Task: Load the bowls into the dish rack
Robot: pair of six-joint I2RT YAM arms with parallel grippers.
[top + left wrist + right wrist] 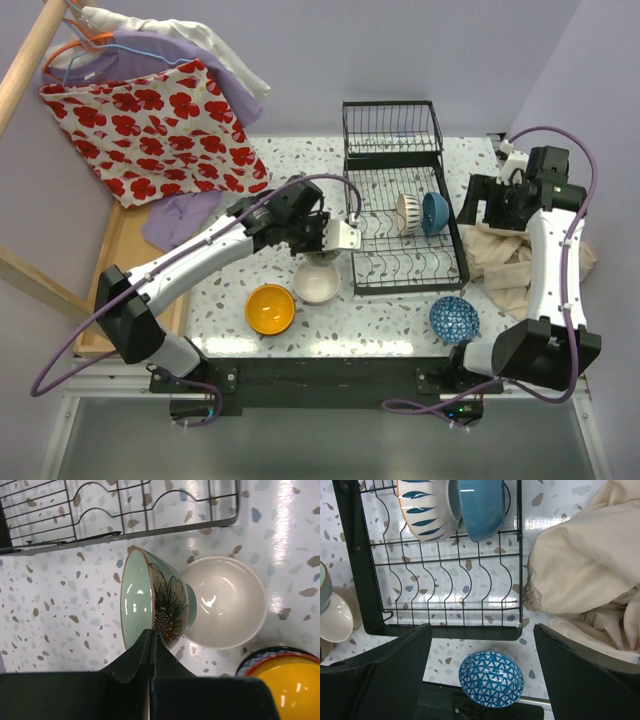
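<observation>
My left gripper (330, 238) is shut on the rim of a pale green bowl (145, 597) with a brown flower pattern. It holds the bowl on edge just above the table, beside the black wire dish rack (400, 262). A cream bowl (317, 283) sits right in front of it and an orange-yellow bowl (270, 309) lies nearer the front. A cream bowl with blue strokes (408, 213) and a plain blue bowl (435, 212) stand on edge in the rack. My right gripper (478, 205) is open and empty, raised by the rack's right side. A blue-white patterned bowl (491, 678) lies below it near the table's front edge.
A crumpled cream cloth (515, 255) lies right of the rack. A wooden tray (120, 265) is at the left edge. Red-flowered and lilac garments (160, 125) hang from a wooden rail at the back left. The rack's higher basket section (392, 130) is at the back.
</observation>
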